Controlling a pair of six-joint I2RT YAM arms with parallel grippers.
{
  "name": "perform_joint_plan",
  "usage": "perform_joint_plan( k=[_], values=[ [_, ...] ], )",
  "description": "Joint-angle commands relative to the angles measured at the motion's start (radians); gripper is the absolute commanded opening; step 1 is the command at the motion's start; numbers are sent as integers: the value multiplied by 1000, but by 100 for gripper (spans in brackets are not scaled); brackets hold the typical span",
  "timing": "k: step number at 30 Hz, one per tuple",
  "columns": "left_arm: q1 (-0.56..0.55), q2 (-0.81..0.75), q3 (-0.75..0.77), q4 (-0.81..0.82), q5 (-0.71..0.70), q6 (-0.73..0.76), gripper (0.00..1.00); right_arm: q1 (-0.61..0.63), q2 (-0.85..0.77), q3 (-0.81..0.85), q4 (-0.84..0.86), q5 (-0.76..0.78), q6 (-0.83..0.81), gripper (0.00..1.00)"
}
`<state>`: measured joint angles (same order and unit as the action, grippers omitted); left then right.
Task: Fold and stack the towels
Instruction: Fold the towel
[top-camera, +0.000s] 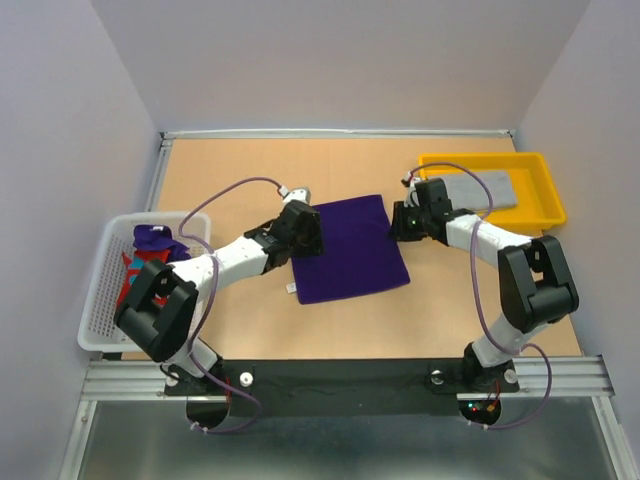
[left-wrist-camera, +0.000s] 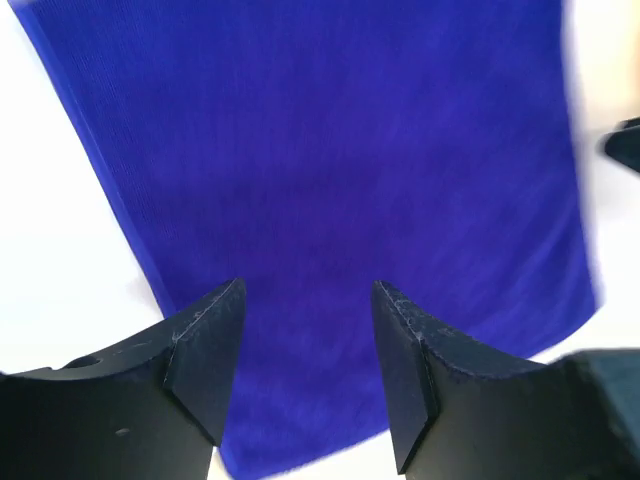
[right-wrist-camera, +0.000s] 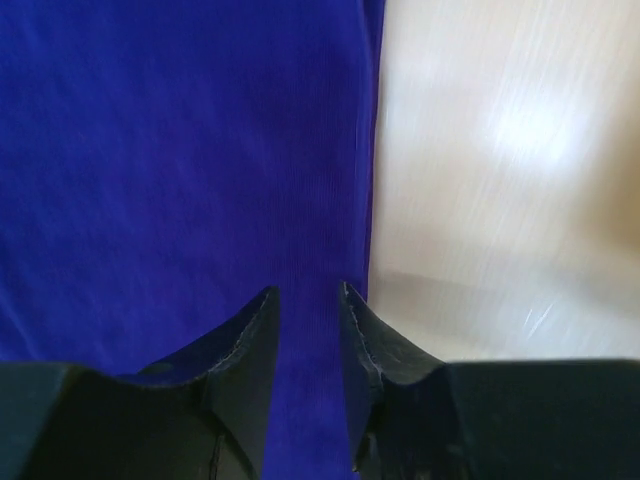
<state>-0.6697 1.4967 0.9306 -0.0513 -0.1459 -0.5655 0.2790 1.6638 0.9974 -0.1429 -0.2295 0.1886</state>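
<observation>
Desk (top-camera: 240, 160) carries one flat purple towel (top-camera: 350, 250); I read left fingers (left-wrist-camera: 205, 340) wide apart, right fingers (right-wrist-camera: 250, 350) narrowly apart, both empty above it.

Purple towel (top-camera: 352, 252) flat on table (top-camera: 240, 165)

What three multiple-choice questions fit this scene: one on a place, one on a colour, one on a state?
1. Where is the grey towel? A in the yellow tray; B on a shelf; C on a chair.
2. What colour is the spread towel? A red; B purple; C green.
3. The left gripper is: A shut on a towel; B open; C out of view.
Key: 1 A, it lies inside the tray walls; 2 B, deep purple in every view; 3 B, a clear gap shows between its fingers.
</observation>
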Motion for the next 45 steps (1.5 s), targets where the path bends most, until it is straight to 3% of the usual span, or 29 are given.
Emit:
perform_joint_plan(
  k=[1,8,13,17,21,23,29,32,37,45],
  values=[
    [-40,25,-56,-22,29,-30,63,29,-82,-106,-119,21,69,35],
    [-91,79,-140,-24,113,-56,61,55,-180,-259,-230,32,176,31],
    [-93,36,-255,-36,141,-105,60,58,-257,-345,-320,15,256,30],
    [-93,-51,-293,-48,196,-117,71,61,-358,-358,-333,-16,269,31],
    [-91,-144,-155,-125,97,-21,79,60,-348,-186,-356,1,108,42],
    [-84,-144,-49,-180,5,99,80,60,-280,-54,-365,-14,14,50],
    [18,-110,102,-206,-46,413,87,60,-63,219,-412,-13,-256,55],
    [82,-81,132,-203,-38,489,89,60,25,317,-432,39,-449,56],
    [113,-49,154,-206,-20,536,96,60,128,420,-452,36,-639,54],
    [117,-20,117,-203,-46,550,96,58,281,544,-480,2,-802,50]
  ],
)
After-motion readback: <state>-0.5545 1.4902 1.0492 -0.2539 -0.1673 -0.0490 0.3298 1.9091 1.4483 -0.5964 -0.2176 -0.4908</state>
